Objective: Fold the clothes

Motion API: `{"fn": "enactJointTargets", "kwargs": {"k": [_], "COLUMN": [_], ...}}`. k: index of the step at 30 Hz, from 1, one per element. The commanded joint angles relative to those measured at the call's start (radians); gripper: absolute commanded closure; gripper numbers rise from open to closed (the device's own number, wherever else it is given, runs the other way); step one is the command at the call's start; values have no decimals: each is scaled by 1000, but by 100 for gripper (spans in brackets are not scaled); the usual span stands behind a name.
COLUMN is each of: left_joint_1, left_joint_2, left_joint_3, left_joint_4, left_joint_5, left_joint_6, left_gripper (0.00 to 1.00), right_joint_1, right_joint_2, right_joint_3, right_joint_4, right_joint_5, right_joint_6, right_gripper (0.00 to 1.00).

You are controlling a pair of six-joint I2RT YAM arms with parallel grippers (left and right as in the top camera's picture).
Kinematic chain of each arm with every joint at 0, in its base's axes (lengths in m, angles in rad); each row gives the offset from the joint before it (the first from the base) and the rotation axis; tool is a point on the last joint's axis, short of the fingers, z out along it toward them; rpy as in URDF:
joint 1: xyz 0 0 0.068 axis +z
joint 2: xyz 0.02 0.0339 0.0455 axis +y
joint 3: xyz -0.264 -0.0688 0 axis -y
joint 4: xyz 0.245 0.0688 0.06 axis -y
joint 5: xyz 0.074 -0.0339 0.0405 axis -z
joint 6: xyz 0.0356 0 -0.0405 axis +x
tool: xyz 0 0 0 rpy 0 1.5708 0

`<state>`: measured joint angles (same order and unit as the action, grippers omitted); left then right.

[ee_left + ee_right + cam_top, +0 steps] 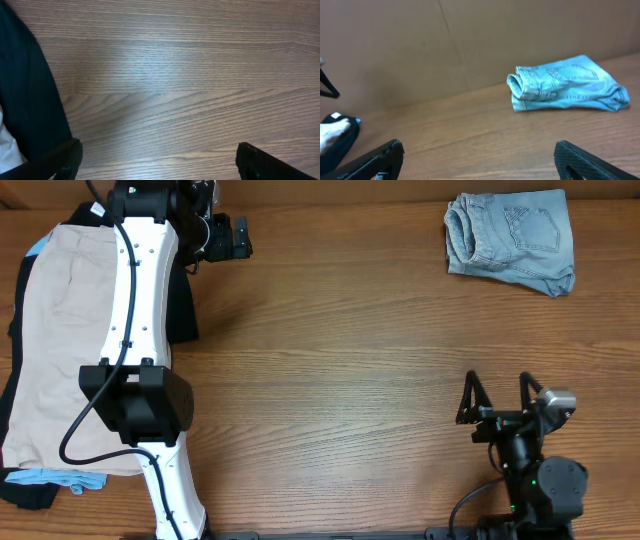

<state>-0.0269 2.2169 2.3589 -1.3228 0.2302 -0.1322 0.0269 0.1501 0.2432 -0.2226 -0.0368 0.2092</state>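
closest, my left arm is hiding part of the clothes pile, far from the folded jeans; left pincer and right pincer are both gaping wide.

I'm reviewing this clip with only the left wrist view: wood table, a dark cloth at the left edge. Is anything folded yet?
Observer: Yes, folded denim shorts lie at the far right corner of the table.
Operator: What is the dark cloth part of?
Observer: It lies under a tan garment spread on the table's left side.
Operator: And the right gripper?
Observer: The right gripper is open and empty, near the front right edge.
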Motion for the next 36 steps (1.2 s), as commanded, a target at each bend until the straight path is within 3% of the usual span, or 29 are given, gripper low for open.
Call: {"fn": "enactJointTargets", "kwargs": {"k": [1, 9, 17, 36], "left_joint_1": [-12, -12, -12, -12], "left_joint_2": [1, 1, 1, -2], "left_joint_3": [16, 16, 16, 15], "left_joint_4": [0, 0, 0, -1], "left_joint_5": [-5, -5, -5, -6], "left_joint_6": [-3, -3, -3, -3], "left_gripper": [0, 0, 0, 0], "right_joint_1": [6, 6, 9, 9], "right_joint_2": [-54, -122, -148, -147], "right_joint_3": [-60, -230, -235, -235], "right_joint_4": [13, 206, 163, 154], "right_joint_5": [9, -20, -107, -107], "right_joint_6": [-1, 0, 0, 0], "right_gripper": [0, 0, 0, 0]}}
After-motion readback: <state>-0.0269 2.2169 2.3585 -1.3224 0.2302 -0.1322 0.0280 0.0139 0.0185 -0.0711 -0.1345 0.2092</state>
